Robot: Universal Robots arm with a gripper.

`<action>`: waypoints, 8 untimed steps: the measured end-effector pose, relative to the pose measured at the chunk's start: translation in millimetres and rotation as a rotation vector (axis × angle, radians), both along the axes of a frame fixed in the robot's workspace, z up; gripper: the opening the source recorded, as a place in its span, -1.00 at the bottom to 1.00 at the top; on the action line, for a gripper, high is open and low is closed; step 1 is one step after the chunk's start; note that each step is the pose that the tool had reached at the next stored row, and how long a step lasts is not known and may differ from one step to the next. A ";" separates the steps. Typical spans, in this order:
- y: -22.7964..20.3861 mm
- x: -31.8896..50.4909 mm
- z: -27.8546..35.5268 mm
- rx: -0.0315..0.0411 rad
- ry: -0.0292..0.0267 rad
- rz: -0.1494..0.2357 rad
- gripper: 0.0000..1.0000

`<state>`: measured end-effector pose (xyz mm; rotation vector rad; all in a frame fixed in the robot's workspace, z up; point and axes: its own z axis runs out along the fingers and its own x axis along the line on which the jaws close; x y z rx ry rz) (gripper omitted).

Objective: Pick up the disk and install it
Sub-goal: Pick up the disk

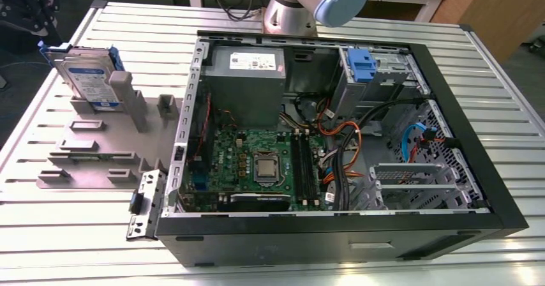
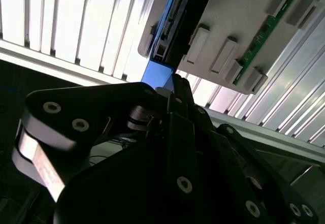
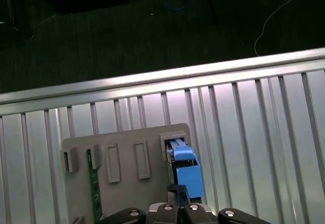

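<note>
Poised over the disk, the end effector (image 2: 175, 87) (image 3: 177, 191) shows in both wrist views as a black linkage pointing at the disk's blue rail; it is closed, with nothing in it. The disk (image 1: 89, 75) stands on edge in a slot of a grey fixture (image 1: 94, 149) at the exterior view's left, its white-and-blue label facing out and its blue rails framing it. In both wrist views the disk (image 3: 185, 170) (image 2: 172, 21) is seen edge-on, held in the fixture (image 3: 127, 153) (image 2: 244, 16), and a narrow green board (image 3: 90, 181) (image 2: 266, 28) sits in another slot. The fixture lies on the slatted metal surface (image 1: 68, 235). Just beside it, toward the exterior view's right, an open computer case (image 1: 341, 238) lies on its side, showing a green motherboard (image 1: 255, 165), a grey power supply (image 1: 245, 82) and a blue clip (image 1: 361, 66) in the far bay. The arm (image 1: 307, 5) rises behind the case.
</note>
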<state>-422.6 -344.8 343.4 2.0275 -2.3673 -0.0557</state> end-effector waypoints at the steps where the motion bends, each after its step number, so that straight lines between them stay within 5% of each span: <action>1: 0.0 -0.1 0.0 0.0001 0.0001 0.008 -0.79; 8: 0.1 -0.1 0.0 0.0005 0.0001 0.028 -0.79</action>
